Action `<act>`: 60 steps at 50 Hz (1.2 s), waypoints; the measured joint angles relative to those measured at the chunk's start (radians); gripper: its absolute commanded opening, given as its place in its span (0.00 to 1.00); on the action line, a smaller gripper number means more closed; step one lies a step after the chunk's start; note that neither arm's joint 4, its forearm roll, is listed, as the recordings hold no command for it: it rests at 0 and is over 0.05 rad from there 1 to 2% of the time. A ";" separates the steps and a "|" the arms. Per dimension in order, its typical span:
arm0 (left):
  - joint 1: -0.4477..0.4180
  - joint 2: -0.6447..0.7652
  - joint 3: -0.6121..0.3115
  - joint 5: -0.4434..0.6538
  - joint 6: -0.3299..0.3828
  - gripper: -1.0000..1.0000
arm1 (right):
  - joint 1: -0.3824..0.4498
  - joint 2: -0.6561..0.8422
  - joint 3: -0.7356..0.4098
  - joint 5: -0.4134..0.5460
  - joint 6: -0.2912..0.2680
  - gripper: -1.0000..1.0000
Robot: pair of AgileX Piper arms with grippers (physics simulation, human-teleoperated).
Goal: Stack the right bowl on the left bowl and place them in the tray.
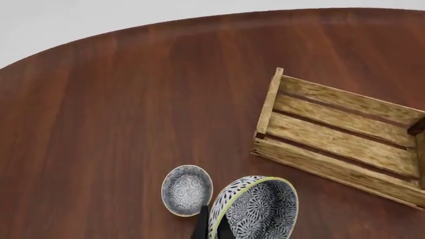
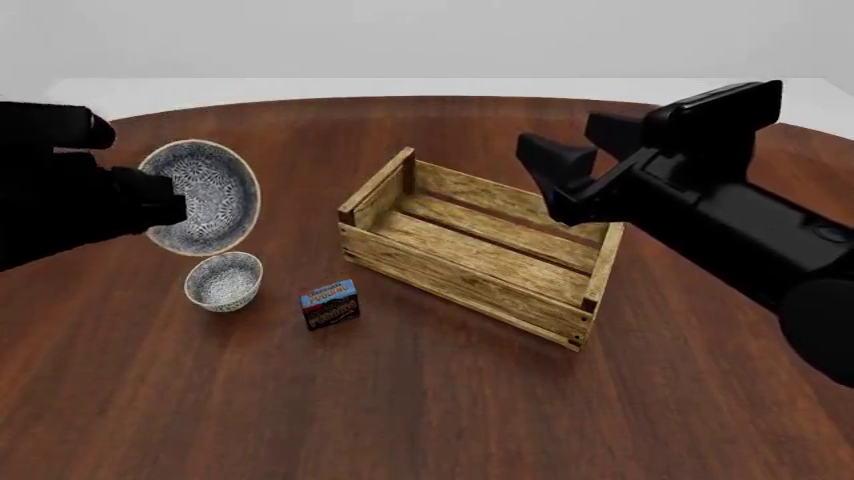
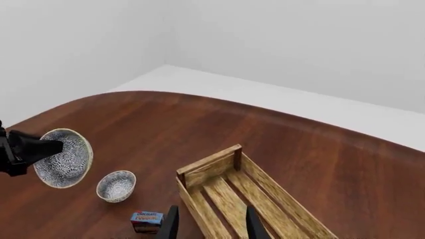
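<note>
Holding the larger patterned bowl (image 2: pixel 203 196) by its rim, the left gripper (image 2: pixel 171 205) keeps it tilted on edge in the air, opening turned toward the camera in the front view; the left wrist view shows the black fingers (image 1: pixel 201 225) pinched on the yellow-green rim of that bowl (image 1: pixel 256 206). Directly below it, on the table (image 2: pixel 441 400), the smaller speckled bowl (image 2: pixel 223 280) sits upright, apart from the lifted one. Just right of the small bowl lies a small blue-and-red box (image 2: pixel 330 303), near the tray's near-left corner but not touching it. The tray (image 2: pixel 477 255), a slatted wooden crate, stands mid-table, set at an angle, nothing inside it. At far right, the right gripper (image 3: pixel 208 224) hangs above the tray's right end; in the right wrist view its fingers (image 3: pixel 171 224) are spread apart with nothing between them, tray slats (image 3: pixel 229 196) visible beneath.
</note>
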 measured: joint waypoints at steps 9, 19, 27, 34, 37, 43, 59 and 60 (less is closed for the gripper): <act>0.023 0.050 0.022 0.001 -0.012 0.00 | -0.005 0.010 0.000 -0.004 -0.002 1.00; 0.045 0.106 0.040 -0.032 -0.011 0.00 | -0.010 0.017 -0.001 -0.006 -0.003 1.00; 0.064 0.160 0.046 -0.070 -0.020 0.00 | -0.010 0.024 -0.002 -0.009 -0.003 1.00; 0.081 0.215 0.038 -0.107 -0.027 0.00 | -0.009 0.032 -0.003 -0.011 -0.003 1.00; 0.087 0.241 0.034 -0.125 -0.031 0.00 | -0.009 0.034 -0.003 -0.012 -0.004 1.00; 0.099 0.305 0.022 -0.161 -0.047 0.00 | -0.007 0.037 -0.003 -0.013 -0.004 1.00; 0.135 0.450 0.017 -0.252 -0.076 0.00 | -0.007 0.034 -0.002 -0.012 0.000 1.00; 0.137 0.459 0.017 -0.258 -0.077 0.00 | -0.007 0.034 -0.001 -0.012 0.000 1.00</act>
